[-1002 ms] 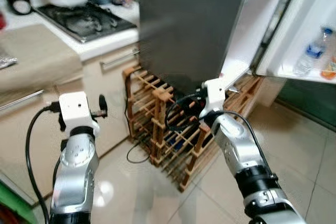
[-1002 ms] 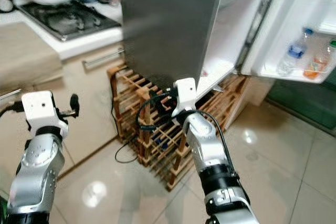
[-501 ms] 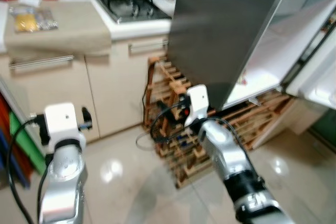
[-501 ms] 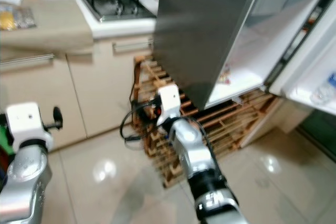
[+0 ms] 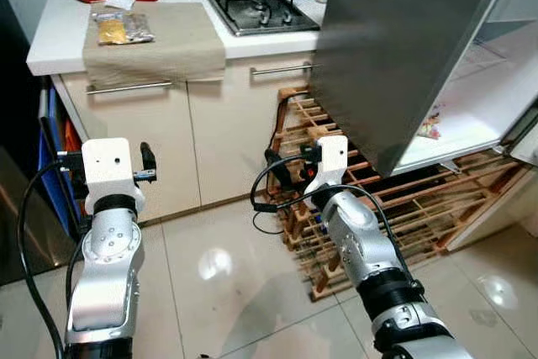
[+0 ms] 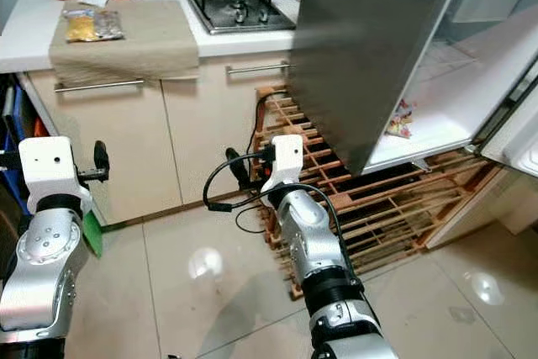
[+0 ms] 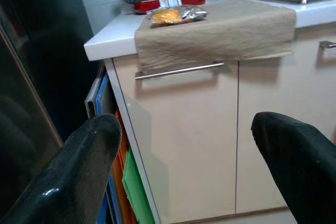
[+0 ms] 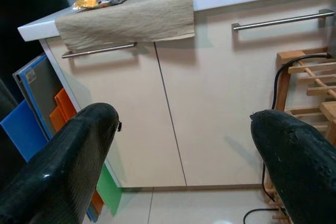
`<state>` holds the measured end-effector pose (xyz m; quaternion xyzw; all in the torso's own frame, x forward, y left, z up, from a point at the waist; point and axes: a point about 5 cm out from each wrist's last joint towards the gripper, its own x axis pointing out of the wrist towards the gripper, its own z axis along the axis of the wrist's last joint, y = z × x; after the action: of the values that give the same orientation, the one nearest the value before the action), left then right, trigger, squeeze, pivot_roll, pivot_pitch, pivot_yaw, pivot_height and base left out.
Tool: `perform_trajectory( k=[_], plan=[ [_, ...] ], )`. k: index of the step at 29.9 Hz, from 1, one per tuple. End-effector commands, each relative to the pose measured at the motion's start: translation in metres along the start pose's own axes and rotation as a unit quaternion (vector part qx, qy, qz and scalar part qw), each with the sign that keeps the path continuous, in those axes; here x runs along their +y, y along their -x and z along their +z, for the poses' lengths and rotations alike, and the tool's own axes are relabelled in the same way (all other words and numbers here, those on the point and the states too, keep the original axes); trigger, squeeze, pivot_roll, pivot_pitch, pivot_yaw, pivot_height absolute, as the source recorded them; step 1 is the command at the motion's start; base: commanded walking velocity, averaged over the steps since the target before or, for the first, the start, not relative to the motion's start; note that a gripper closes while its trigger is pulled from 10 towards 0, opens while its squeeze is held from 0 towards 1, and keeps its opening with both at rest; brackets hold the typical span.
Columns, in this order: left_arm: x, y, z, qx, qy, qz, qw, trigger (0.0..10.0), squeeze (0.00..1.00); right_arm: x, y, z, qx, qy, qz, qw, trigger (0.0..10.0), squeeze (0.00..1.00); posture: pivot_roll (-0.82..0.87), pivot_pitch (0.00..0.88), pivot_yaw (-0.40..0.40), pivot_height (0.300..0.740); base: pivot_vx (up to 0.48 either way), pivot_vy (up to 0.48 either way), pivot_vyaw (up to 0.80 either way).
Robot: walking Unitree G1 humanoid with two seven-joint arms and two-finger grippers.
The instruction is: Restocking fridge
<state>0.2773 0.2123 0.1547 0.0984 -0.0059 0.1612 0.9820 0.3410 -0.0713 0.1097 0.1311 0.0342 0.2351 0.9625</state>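
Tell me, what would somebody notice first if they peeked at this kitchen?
Probably the big grey fridge on the right, its inside open, standing on a wooden rack. Next, the snack packet lying on a brown cloth over the white counter. Both empty grippers, left and right, face the cupboards.

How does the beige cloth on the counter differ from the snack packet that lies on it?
The beige cloth is large, plain and matte, and hangs over the counter edge; the snack packet is small, shiny and clear with orange-yellow contents, and lies flat on top. The cloth carries the packet. Both rest on the white counter beside the stove.
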Motion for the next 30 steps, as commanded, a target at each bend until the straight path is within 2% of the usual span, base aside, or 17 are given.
perform_trajectory(
  k=[1,5,6,7,9,10,11,12,14,17,20,23,27,28,30],
  plan=[
    [-0.002,0.002,-0.008,0.020,0.004,-0.012,1.000,10.0,0.00,-0.006,0.002,0.001,-0.007,0.000,-0.011,1.000,10.0,0.03,0.08,0.000,-0.040,0.740,0.000,0.000,0.44],
    [-0.001,0.010,-0.023,0.054,0.030,-0.014,0.998,10.0,0.00,-0.013,0.006,0.000,0.001,0.015,-0.013,1.000,10.0,0.04,0.09,0.000,-0.067,0.740,0.000,0.000,0.43],
    [-0.003,0.014,-0.028,0.066,0.044,-0.013,0.997,10.0,0.00,-0.016,0.006,-0.001,0.007,0.023,-0.013,1.000,10.0,0.09,0.09,0.000,-0.077,0.740,0.000,0.000,0.43],
    [-0.006,0.012,-0.029,0.067,0.053,-0.015,0.996,10.0,0.00,-0.016,0.005,0.001,0.007,0.039,-0.006,0.999,10.0,0.07,0.09,0.000,-0.084,0.740,0.000,0.000,0.43],
    [-0.009,0.010,-0.028,0.066,0.058,-0.016,0.996,10.0,0.00,-0.016,0.004,0.003,0.006,0.051,-0.001,0.999,10.0,0.07,0.08,0.000,-0.083,0.740,0.000,0.000,0.43],
    [-0.011,0.005,-0.024,0.056,0.059,-0.021,0.996,10.0,0.00,-0.017,0.002,0.003,0.010,0.053,-0.012,0.998,10.0,0.04,0.08,0.000,-0.081,0.740,0.000,0.000,0.00],
    [-0.011,0.005,-0.024,0.056,0.059,-0.021,0.996,10.0,0.00,-0.017,0.002,0.003,0.010,0.053,-0.012,0.998,10.0,0.04,0.08,0.000,-0.081,0.740,0.000,0.000,0.00],
    [-0.013,-0.001,-0.018,0.041,0.052,-0.030,0.997,10.0,0.00,-0.018,0.000,0.006,0.006,0.046,-0.022,0.999,10.0,0.02,0.07,0.000,-0.071,0.740,0.000,0.296,0.00],
    [-0.015,-0.009,-0.009,0.023,0.042,-0.044,0.998,10.0,0.00,-0.020,0.001,0.008,-0.001,0.039,-0.035,0.999,10.0,0.06,0.06,0.000,-0.054,0.740,0.139,0.343,0.35],
    [-0.017,-0.014,-0.008,0.034,0.036,-0.033,0.998,10.0,0.00,-0.023,0.002,0.011,-0.007,0.037,-0.048,0.998,10.0,0.07,0.04,0.000,-0.045,0.740,0.271,0.084,0.68],
    [-0.020,-0.012,-0.013,0.055,0.063,-0.023,0.996,10.0,0.00,-0.026,0.002,0.012,-0.009,0.040,-0.048,0.998,10.0,0.07,0.04,0.000,-0.048,0.740,0.000,0.000,0.67],
    [-0.024,-0.011,-0.013,0.057,0.079,-0.020,0.995,10.0,0.00,-0.029,0.003,0.014,-0.009,0.041,-0.050,0.998,10.0,0.08,0.04,0.000,-0.053,0.740,0.000,0.000,0.66],
    [-0.034,-0.008,-0.007,0.042,0.078,-0.030,0.996,10.0,0.00,-0.033,0.003,0.018,-0.011,0.038,-0.042,0.998,10.0,0.08,0.03,0.000,-0.059,0.740,0.000,0.000,0.65],
    [-0.039,-0.007,-0.006,0.036,0.061,-0.038,0.997,10.0,0.00,-0.035,0.003,0.019,-0.011,0.028,-0.040,0.999,10.0,0.09,0.03,0.000,-0.062,0.740,0.000,0.000,0.64],
    [-0.041,-0.006,-0.005,0.035,0.058,-0.041,0.997,10.0,0.00,-0.035,0.003,0.019,-0.011,0.024,-0.038,0.999,10.0,0.09,0.02,0.000,-0.064,0.740,0.000,0.000,0.64]
  ],
)
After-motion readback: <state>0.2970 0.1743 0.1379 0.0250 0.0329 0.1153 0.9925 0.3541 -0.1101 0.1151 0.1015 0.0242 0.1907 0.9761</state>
